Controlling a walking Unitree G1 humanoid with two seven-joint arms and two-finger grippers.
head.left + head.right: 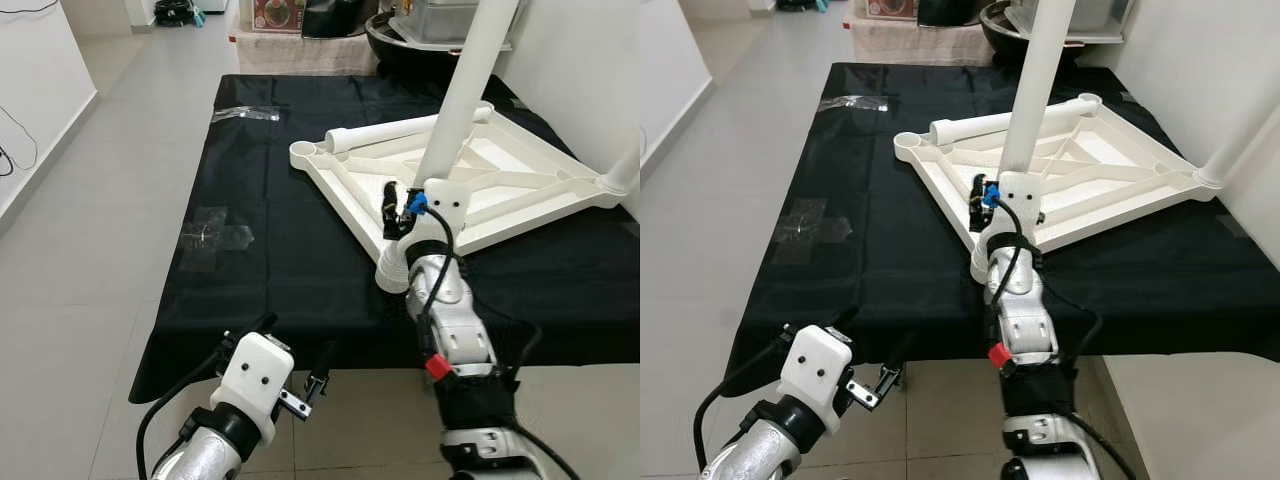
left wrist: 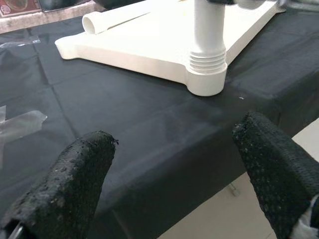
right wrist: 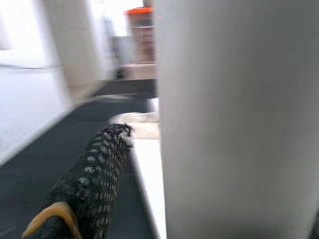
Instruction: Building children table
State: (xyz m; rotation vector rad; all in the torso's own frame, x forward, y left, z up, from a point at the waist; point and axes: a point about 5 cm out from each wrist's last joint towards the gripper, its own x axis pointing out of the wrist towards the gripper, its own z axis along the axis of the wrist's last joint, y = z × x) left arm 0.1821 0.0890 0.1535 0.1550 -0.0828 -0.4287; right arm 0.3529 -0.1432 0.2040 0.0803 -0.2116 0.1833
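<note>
My right arm reaches forward up the middle of the head view, wrist bent so that my right gripper [image 1: 397,212] sits partway up the upright white table leg [image 1: 462,95]. In the right wrist view that leg stands close before the camera with one black finger [image 3: 102,164] beside it; I can't tell from these views whether my fingers are clamped on it or merely alongside. The leg stands in the near corner socket [image 1: 392,272] of the upside-down white table top [image 1: 520,195], just inside the front edge of the black cloth [image 1: 280,250].

My left arm is low in the lower left of the head view, white wrist housing tilted, with my left gripper [image 1: 295,372] just off the cloth's front edge over the floor. Its two fingers [image 2: 75,179] are spread well apart, holding nothing.

The table top lies ribs-up in the centre right of the frame, slightly tilted. A loose white leg [image 1: 400,131] lies across its far corner, and another fitted leg [image 1: 625,165] rises at the right edge.

The cloth covers a low surface on a light grey tiled floor [image 1: 90,250]. Clear plastic scraps [image 1: 210,235] lie on its left part, and another clear piece [image 1: 245,113] near its upper left corner. A white wall [image 1: 580,70] runs along the right, and dark containers [image 1: 400,35] sit beyond the cloth at the top.
</note>
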